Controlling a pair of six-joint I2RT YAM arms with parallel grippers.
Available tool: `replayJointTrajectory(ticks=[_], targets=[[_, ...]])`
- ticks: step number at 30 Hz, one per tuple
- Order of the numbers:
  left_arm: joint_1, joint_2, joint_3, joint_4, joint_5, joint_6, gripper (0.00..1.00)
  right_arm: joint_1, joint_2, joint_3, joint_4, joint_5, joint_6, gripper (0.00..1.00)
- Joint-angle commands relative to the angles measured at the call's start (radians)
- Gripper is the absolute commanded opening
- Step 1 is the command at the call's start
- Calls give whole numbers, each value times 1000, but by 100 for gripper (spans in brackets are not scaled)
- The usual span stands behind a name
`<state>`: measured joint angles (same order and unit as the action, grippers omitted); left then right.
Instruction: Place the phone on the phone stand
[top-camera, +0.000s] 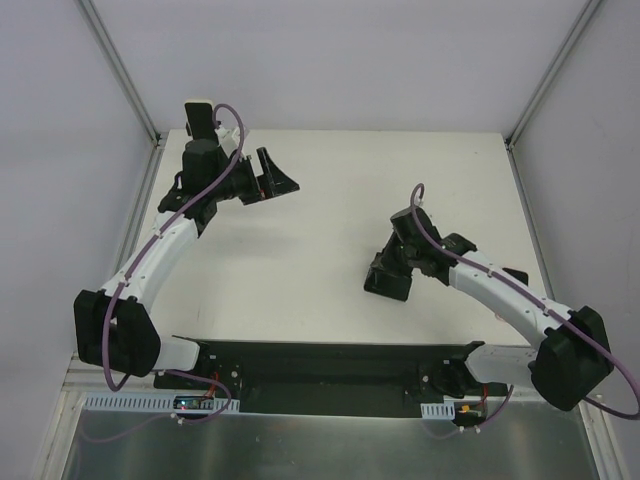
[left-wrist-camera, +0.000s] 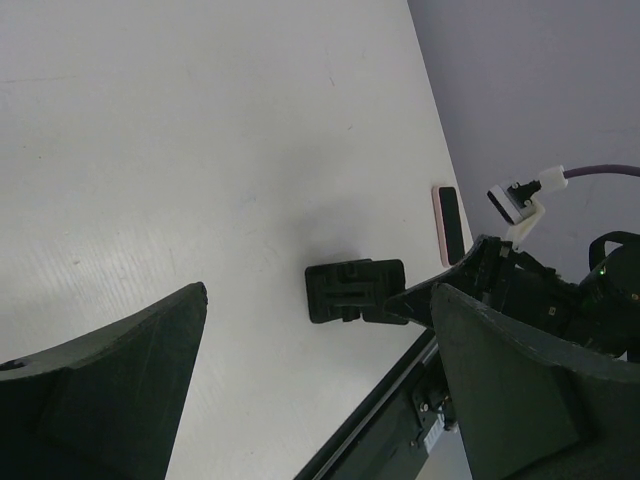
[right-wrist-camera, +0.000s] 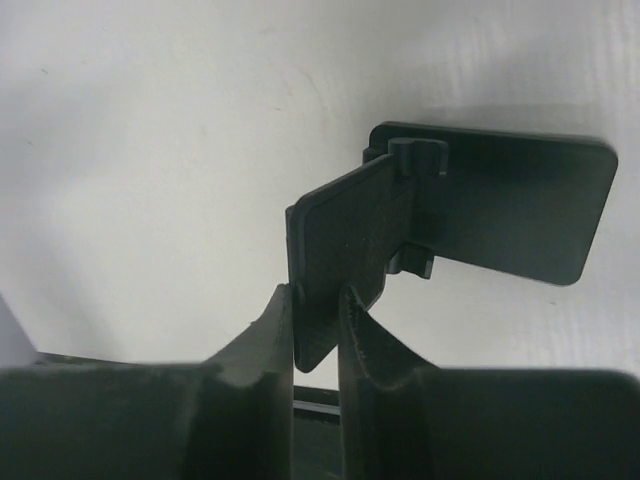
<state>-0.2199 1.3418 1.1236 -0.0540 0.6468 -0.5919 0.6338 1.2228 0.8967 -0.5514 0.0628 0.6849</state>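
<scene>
Pinching the phone stand (right-wrist-camera: 480, 210) by its plate, right jaws; left jaws wide, empty.

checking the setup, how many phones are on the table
1. The phone lies flat on the table near its right edge, apart from the phone stand in the right gripper. Another could be hidden under the arms.

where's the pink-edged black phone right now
In the left wrist view, the pink-edged black phone lies flat on the right side of the white table, just beyond the black phone stand held by the right gripper.
</scene>
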Motion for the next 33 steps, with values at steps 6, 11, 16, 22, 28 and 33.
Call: replayJointTrajectory(ticks=[6, 11, 16, 22, 28, 33], targets=[[45, 22, 19, 49, 54, -37, 91, 18, 87, -28, 546, -165, 164, 75], [47, 33, 13, 75, 82, -52, 91, 15, 87, 25, 558, -334, -141, 91], [40, 65, 16, 111, 142, -74, 89, 7, 26, 51, 312, -287, -453, 95], [17, 86, 24, 128, 191, -79, 88, 7, -95, -13, 191, -124, -766, 97], [-24, 103, 33, 134, 214, -56, 87, 9, -37, -19, 234, -123, -912, 97], [-38, 125, 35, 134, 215, -48, 87, 55, -6, -65, 369, -124, -929, 96]])
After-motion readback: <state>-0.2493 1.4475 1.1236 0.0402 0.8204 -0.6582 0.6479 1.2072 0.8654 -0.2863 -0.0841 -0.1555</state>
